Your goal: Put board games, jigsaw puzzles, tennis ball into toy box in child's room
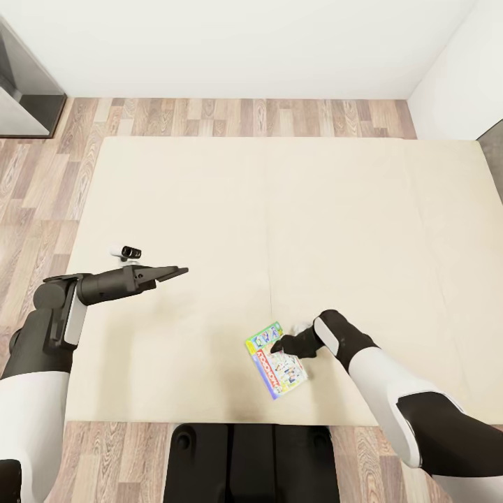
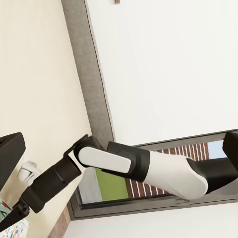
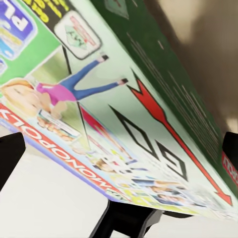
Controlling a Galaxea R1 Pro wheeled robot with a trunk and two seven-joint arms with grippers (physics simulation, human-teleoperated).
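Board game (image 1: 276,360): lying flat near the bed's (image 1: 209,202) front edge.
Right gripper (image 1: 285,344): pressing down on it, grip apparently not closing yet.
Left gripper (image 1: 175,272): hovering empty, fingers nearly together.

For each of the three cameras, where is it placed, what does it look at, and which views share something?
Head view: above, looking down on the bed; both arms, left pincer free, right pincer at the board game.
Left wrist view: looks across the bed at the right arm.
Right wrist view: close on the board game.
Shared: all show the board game.
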